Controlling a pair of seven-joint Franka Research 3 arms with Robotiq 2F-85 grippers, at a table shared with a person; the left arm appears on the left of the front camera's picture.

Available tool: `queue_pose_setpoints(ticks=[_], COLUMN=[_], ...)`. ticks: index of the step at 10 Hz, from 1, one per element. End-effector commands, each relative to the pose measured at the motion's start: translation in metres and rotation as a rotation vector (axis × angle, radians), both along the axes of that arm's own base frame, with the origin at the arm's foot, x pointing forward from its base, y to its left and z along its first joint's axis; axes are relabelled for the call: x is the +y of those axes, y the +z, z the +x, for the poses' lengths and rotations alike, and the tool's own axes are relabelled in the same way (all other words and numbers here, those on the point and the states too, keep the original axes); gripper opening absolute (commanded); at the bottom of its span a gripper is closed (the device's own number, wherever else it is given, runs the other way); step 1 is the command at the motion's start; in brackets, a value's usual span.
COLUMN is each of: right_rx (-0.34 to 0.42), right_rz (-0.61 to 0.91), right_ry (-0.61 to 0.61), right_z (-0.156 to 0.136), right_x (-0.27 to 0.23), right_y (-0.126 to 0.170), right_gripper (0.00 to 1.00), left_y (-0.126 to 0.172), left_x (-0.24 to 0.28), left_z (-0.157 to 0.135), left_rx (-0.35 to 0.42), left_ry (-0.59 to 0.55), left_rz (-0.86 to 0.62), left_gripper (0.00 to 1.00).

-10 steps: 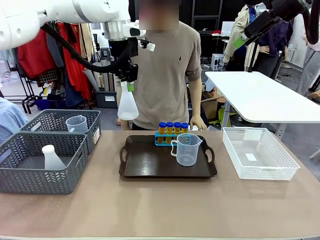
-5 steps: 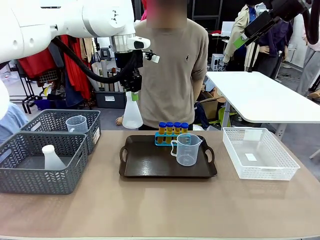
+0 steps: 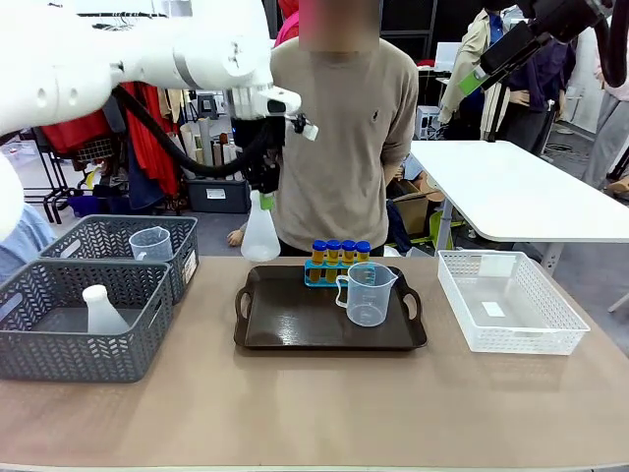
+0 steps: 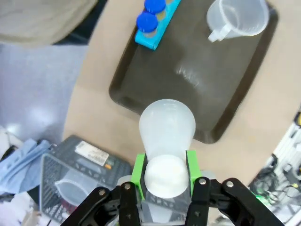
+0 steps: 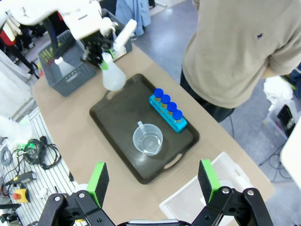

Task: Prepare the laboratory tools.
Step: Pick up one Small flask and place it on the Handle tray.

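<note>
Left tool [image 4: 164, 172] is pinching the neck of the white translucent conical flask [image 3: 259, 233], hanging above the dark tray's [image 3: 285, 339] left rim. The neck looks slick (narrow grip), so it might slip or topple on landing. Right tool [image 5: 153, 181] is spread wide, empty.

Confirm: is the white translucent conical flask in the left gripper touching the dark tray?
Apart. In the front view the white translucent conical flask hangs from the left gripper, its base clear above the dark tray.
</note>
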State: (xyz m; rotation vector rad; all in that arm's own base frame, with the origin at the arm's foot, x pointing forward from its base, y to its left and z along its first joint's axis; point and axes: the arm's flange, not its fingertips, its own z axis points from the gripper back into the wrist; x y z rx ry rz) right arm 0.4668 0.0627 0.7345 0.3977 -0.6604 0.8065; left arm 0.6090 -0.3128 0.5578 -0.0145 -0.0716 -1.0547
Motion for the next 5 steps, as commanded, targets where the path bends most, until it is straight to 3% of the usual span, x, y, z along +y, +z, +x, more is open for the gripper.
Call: queue_pose_setpoints(ticks=[1,5], right_rx=[-0.002,-0.002], right_rz=[0.002,0.002], right_ry=[0.002,0.002], right_z=[-0.001,-0.001], right_x=[0.000,0.000], right_y=[0.001,0.001], right_gripper=[1.00,1.00], left_y=[-0.032,-0.087], left_x=[-0.011,-0.034], left_z=[0.000,-0.002], left_rx=[-0.020,0.025], left_ry=[-0.070,-0.157], left_rz=[0.005,-0.030], left_gripper=[0.00,0.00])
